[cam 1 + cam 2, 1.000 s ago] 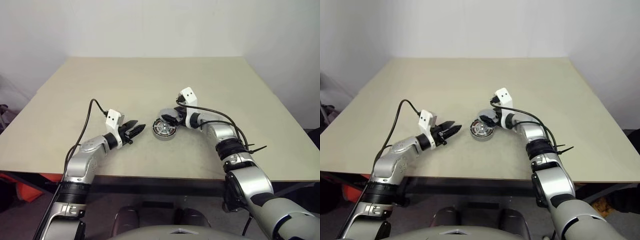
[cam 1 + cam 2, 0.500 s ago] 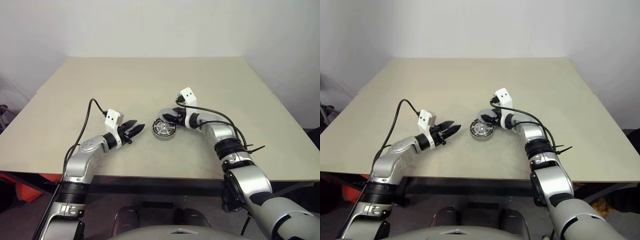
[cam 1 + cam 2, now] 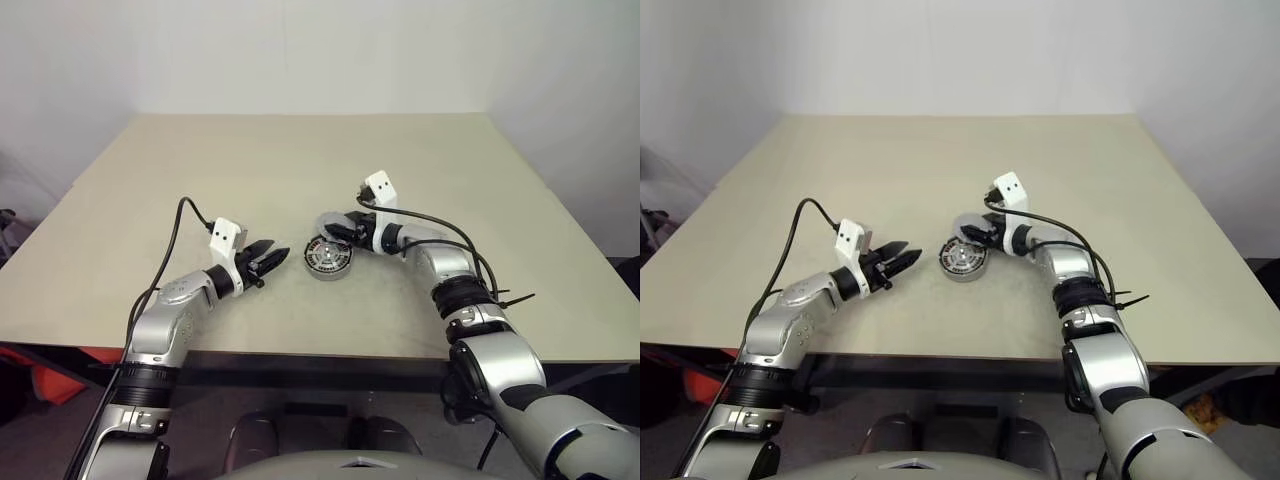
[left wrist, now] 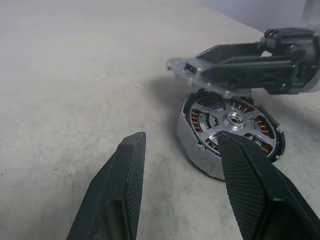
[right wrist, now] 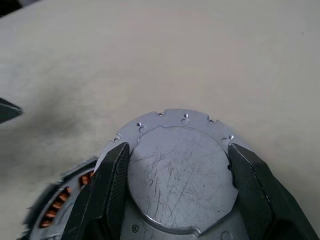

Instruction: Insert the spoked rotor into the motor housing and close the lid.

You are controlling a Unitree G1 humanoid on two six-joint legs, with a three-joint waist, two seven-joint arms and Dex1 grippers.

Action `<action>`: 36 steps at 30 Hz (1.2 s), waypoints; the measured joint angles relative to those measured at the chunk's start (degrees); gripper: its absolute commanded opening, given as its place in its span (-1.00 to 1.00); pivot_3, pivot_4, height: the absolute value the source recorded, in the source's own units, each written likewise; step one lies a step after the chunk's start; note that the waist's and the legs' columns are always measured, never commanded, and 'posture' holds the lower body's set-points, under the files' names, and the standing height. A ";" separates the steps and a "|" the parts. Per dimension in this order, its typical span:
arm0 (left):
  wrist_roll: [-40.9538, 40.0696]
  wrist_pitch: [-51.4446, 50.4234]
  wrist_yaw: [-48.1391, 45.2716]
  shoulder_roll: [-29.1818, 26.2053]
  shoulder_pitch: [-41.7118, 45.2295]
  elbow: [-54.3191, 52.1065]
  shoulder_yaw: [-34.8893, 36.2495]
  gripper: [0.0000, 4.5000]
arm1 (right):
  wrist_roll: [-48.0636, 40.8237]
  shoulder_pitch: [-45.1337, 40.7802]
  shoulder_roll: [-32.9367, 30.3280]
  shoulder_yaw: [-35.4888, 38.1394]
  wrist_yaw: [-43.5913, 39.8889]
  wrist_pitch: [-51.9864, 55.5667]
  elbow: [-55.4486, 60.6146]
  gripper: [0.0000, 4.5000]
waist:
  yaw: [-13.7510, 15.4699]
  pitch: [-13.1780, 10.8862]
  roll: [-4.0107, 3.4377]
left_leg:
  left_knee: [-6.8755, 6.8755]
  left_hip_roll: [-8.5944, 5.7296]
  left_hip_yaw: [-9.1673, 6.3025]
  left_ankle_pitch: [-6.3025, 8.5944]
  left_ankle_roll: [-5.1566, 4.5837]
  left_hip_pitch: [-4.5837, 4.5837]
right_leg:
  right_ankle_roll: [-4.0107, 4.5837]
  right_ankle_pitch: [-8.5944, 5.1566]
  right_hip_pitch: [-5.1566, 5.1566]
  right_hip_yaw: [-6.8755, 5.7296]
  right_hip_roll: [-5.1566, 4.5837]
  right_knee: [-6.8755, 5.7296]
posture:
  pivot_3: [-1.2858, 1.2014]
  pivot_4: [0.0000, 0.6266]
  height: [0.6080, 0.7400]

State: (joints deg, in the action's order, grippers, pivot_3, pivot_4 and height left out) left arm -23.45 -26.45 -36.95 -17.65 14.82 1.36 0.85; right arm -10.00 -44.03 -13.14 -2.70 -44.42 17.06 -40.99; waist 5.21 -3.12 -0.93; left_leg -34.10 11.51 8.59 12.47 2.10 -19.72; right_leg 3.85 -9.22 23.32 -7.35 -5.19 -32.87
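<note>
While the motor housing (image 4: 227,135) sits on the beige surface (image 3: 300,160) between the two arms, the right gripper (image 5: 177,165) holds the lid (image 5: 177,160) just above it, jaws pinching the flat grey disc by its opposite edges. The lid hangs over the far side of the housing, apart from it and roughly level, its scratched face towards the right wrist camera. Inside the housing the spoked rotor (image 4: 231,120) lies seated, its silver spokes and hub ringed by copper windings. The left gripper (image 3: 268,258) hovers just beside the housing on the robot's left, low over the surface, its jaws spread and holding nothing, pointed towards the housing.
</note>
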 measured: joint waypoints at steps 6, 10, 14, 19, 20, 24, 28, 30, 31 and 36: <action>0.00 0.00 -0.03 -0.16 -0.08 -0.04 0.01 0.07 | -0.51 3.30 -1.46 -0.09 -4.24 0.04 3.73 0.34 | 0.11 0.00 0.00 | -0.02 0.00 0.00 0.00 0.00 -0.01 | 0.00 0.00 -0.01 0.00 0.00 0.00 | 0.03 -1.00 1.00; 0.00 0.00 -0.05 -0.46 -0.20 -0.08 0.02 0.07 | -0.43 5.85 -3.04 -0.87 -7.89 -1.07 5.88 0.34 | 0.14 0.00 0.00 | -0.02 0.00 0.00 0.00 0.00 -0.03 | -0.01 0.00 -0.01 0.00 0.00 0.00 | 0.03 -1.00 1.00; 0.00 -0.01 -0.05 -0.61 -0.31 -0.11 0.01 0.07 | -0.21 7.05 -4.14 -2.24 -11.13 -2.83 7.74 0.34 | 0.14 0.00 0.01 | -0.02 0.00 0.00 0.00 0.00 -0.03 | -0.01 0.00 0.00 0.00 0.00 0.00 | 0.03 -1.00 1.00; 0.00 -0.02 -0.06 -0.86 -0.32 -0.18 0.02 0.07 | -0.22 8.91 -4.76 -3.48 -14.86 -4.66 10.88 0.34 | 0.23 0.00 0.01 | -0.03 0.00 -0.01 0.00 -0.02 -0.04 | -0.01 -0.01 -0.01 0.00 0.00 0.01 | 0.03 -1.00 1.00; 0.00 -0.02 -0.06 -0.89 -0.32 -0.18 0.02 0.07 | -0.21 9.26 -4.88 -3.85 -15.47 -4.92 11.22 0.34 | 0.23 -0.01 0.01 | -0.04 0.00 0.00 0.00 -0.02 -0.04 | -0.01 -0.01 -0.01 0.00 0.00 0.01 | 0.03 -1.00 1.00; 0.00 -0.02 -0.07 -0.98 -0.32 -0.17 0.01 0.07 | -0.03 10.18 -5.61 -5.21 -17.37 -6.26 12.41 0.34 | 0.22 -0.01 0.01 | -0.04 0.00 -0.01 0.00 -0.02 -0.04 | -0.01 -0.01 -0.01 0.00 0.00 0.01 | 0.03 -1.00 1.00; 0.00 -0.02 -0.07 -1.15 -0.31 -0.17 0.01 0.07 | 0.96 10.34 -6.10 -5.97 -17.76 -6.93 12.43 0.34 | 0.21 -0.01 0.01 | -0.05 0.00 -0.01 0.00 -0.02 -0.04 | -0.01 -0.01 -0.01 0.00 0.00 0.01 | 0.03 -1.00 1.00; 0.00 -0.02 -0.07 -1.17 -0.31 -0.17 0.01 0.07 | 1.22 10.34 -6.16 -6.09 -17.79 -7.45 12.43 0.34 | 0.21 -0.01 0.01 | -0.05 0.00 -0.01 0.00 -0.02 -0.04 | -0.01 -0.01 -0.01 0.00 0.00 0.01 | 0.03 -1.00 1.00; 0.00 -0.02 -0.07 -1.18 -0.31 -0.17 0.01 0.07 | 1.42 10.35 -6.25 -6.33 -17.82 -7.81 12.43 0.34 | 0.21 -0.01 0.01 | -0.05 0.00 -0.01 0.00 -0.02 -0.04 | -0.01 -0.01 -0.01 0.00 0.00 0.01 | 0.03 -1.00 1.00; 0.00 -0.02 -0.06 -1.32 -0.32 -0.19 0.01 0.07 | 2.04 10.90 -6.59 -7.20 -18.75 -8.80 12.43 0.34 | 0.20 -0.01 0.01 | -0.05 0.00 -0.01 0.01 -0.03 -0.04 | -0.01 -0.01 -0.02 0.00 0.00 0.01 | 0.03 -1.00 1.00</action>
State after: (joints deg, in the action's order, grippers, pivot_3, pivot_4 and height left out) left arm -23.45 -26.47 -37.01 -18.97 14.51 1.17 0.86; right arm -7.96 -33.13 -19.73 -9.90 -63.18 8.26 -28.56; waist 5.41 -3.13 -0.92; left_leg -34.15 11.51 8.59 12.48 2.07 -19.76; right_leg 3.84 -9.23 23.30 -7.35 -5.19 -32.86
